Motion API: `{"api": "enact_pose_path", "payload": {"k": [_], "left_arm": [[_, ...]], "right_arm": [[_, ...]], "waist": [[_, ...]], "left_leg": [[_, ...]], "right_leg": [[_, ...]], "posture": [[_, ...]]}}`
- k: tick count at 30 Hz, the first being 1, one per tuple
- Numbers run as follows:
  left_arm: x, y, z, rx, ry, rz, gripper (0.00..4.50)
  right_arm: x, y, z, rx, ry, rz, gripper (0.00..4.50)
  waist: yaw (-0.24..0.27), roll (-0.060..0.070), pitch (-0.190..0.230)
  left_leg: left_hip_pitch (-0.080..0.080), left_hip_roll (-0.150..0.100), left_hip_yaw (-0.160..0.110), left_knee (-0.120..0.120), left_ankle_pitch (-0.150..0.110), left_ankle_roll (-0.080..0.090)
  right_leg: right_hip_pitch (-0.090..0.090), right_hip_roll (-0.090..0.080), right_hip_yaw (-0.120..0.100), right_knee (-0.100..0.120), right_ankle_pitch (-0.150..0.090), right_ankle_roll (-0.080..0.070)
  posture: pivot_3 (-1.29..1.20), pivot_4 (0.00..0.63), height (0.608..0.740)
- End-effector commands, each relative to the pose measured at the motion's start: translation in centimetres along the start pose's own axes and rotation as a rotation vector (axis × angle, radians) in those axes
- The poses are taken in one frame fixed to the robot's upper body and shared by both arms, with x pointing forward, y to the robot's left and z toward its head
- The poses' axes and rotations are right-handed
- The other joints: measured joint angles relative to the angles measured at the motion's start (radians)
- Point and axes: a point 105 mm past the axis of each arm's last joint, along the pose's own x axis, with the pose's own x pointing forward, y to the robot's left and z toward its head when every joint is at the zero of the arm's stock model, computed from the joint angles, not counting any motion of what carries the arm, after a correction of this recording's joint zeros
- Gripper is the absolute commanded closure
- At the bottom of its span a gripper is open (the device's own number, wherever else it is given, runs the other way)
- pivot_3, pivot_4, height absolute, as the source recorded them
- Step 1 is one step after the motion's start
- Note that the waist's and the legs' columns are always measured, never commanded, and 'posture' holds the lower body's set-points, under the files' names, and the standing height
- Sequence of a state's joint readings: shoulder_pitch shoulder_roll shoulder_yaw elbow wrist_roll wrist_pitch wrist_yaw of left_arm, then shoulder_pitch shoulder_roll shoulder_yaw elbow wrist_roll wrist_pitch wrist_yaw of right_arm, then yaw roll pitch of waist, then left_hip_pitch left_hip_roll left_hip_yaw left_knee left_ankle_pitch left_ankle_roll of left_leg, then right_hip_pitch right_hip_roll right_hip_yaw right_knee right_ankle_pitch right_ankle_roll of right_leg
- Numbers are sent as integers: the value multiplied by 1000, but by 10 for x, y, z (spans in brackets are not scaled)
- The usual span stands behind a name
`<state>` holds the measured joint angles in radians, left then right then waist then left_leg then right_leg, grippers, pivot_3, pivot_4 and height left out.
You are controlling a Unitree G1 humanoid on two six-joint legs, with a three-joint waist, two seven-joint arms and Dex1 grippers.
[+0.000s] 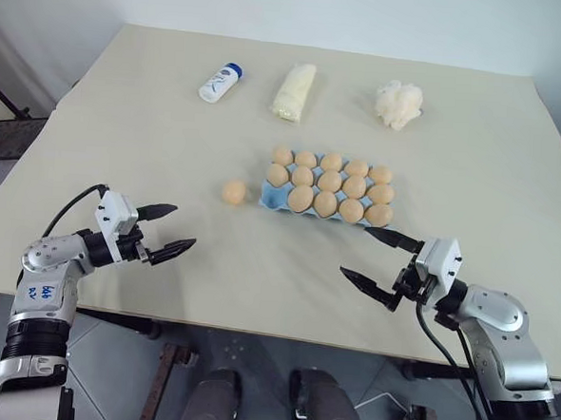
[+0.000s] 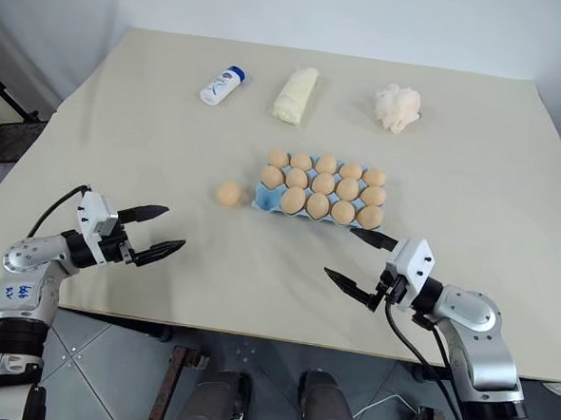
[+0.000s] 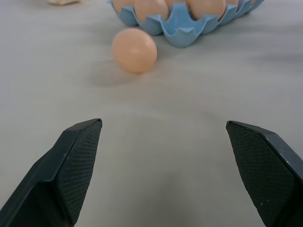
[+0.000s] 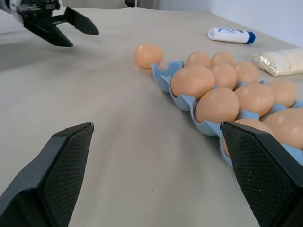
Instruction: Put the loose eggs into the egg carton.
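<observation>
One loose egg [image 1: 233,192] lay smooth on my table [image 1: 124,115] just left of the moulded blue egg carton [image 1: 274,198]; both jaws stood spread, empty, and my wrist views showed their cross-hatched pads [image 3: 78,165].

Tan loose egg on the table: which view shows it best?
Left wrist view: the tan loose egg sits large and unobstructed on the table, just short of the light blue moulded egg carton. The head views show it small beside the carton's left end. The right wrist view shows it farther off, past the carton's corner.

white bottle [image 1: 220,83], yellow cloth roll [image 1: 294,91], fluffy white lump [image 1: 398,105], table [image 1: 123,143]
</observation>
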<state>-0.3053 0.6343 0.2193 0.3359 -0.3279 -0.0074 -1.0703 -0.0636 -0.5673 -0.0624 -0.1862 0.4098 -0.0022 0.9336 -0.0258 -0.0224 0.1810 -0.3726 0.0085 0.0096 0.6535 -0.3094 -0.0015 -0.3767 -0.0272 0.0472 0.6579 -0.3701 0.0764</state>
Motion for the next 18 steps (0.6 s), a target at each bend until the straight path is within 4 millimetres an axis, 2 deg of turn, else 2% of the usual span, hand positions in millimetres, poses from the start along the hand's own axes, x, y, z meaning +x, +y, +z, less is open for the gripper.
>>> {"api": "enact_pose_path", "payload": {"k": [1, 5, 8, 18], "left_arm": [[20, 1, 18, 62, -69, 19, 29], [45, 13, 23, 49, -89, 78, 29], [64, 20, 23, 50, -87, 111, 29], [114, 19, 12, -14, -52, 77, 29]], "right_arm": [[-9, -13, 3, -3, -6, -47, 0], [-17, -24, 2, -30, 4, -115, 0], [-21, -23, 0, -34, 10, -132, 0], [-22, -18, 5, -38, -2, -166, 0]], "waist": [[2, 0, 0], [4, 0, 0], [1, 0, 0], [1, 0, 0]], "left_leg": [[0, 0, 0, 0, 0, 0], [0, -1, 0, 0, 0, 0], [0, -1, 0, 0, 0, 0], [0, -1, 1, 2, 0, 0]], "right_leg": [[0, 0, 0, 0, 0, 0], [0, 0, -1, 0, 0, 0], [0, 0, -1, 1, 0, 0], [0, 0, -1, 2, 0, 0]], "posture": [[0, 150, 740], [0, 150, 740], [0, 150, 740], [0, 150, 740]]}}
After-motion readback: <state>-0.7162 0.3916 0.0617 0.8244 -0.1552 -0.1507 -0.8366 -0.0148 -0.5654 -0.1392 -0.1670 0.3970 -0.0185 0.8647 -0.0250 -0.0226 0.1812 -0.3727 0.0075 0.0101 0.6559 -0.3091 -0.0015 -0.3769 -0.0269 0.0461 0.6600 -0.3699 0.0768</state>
